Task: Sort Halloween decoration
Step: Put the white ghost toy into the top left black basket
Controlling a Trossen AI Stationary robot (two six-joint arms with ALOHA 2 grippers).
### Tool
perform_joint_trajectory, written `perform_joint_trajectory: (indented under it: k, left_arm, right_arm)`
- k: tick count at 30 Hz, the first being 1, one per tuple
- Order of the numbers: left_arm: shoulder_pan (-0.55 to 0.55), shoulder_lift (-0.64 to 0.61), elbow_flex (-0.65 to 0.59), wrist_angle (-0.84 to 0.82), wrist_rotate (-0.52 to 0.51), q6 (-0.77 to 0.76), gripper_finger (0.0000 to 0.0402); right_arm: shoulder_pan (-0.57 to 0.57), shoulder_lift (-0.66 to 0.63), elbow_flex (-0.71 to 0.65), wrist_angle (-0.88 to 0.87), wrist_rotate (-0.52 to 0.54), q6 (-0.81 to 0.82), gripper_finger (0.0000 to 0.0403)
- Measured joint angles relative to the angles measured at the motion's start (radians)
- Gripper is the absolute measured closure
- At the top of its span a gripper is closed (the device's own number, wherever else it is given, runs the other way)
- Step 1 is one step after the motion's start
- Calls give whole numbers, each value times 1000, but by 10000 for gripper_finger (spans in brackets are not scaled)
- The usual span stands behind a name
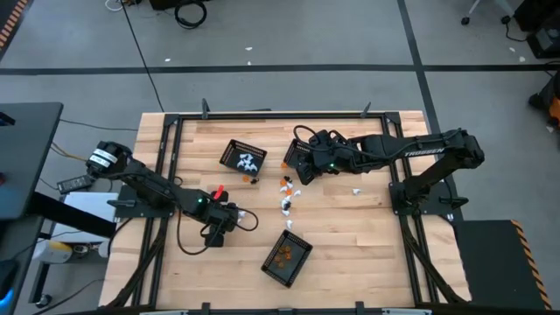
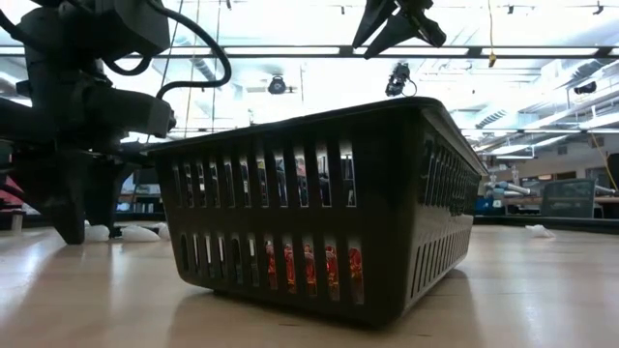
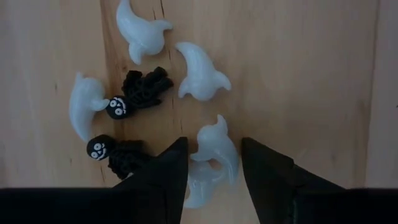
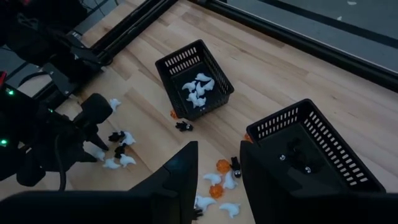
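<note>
The Halloween decoration is scattered as tiny white ghosts, black skull figures and orange pieces. My left gripper (image 1: 233, 215) points down at a small cluster near the table's left; its fingers stand open on either side of one white ghost (image 3: 217, 146) lying flat on the wood. Around it lie more ghosts (image 3: 199, 71) and two black skull figures (image 3: 140, 90). My right gripper (image 4: 219, 180) hangs open and holds nothing, high above the table's middle (image 1: 302, 164), over a loose pile of white and orange pieces (image 4: 221, 177). My left gripper comes from above with one finger (image 3: 171, 168) on each side of the white ghost's body (image 3: 214, 140), very close to it. Whether the fingers touch it I cannot tell. The ghost lies flat on the table.
Three black mesh baskets stand on the table: one with white ghosts (image 1: 243, 157) at the far middle, one with black pieces (image 4: 314, 149) under my right arm, one with orange pieces (image 1: 287, 258) near the front edge. A second ghost (image 3: 198, 190) lies right beside the framed one.
</note>
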State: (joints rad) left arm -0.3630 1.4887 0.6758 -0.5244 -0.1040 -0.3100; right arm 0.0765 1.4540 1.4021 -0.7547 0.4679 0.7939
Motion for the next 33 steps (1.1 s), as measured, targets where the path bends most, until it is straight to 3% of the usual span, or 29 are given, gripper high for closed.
perform_joint_trajectory:
  k: [33]
  left_arm:
    - [94,2,59,-58,-11,66,247]
  right_arm:
    - [0,0,0,-1,-9,-7,279]
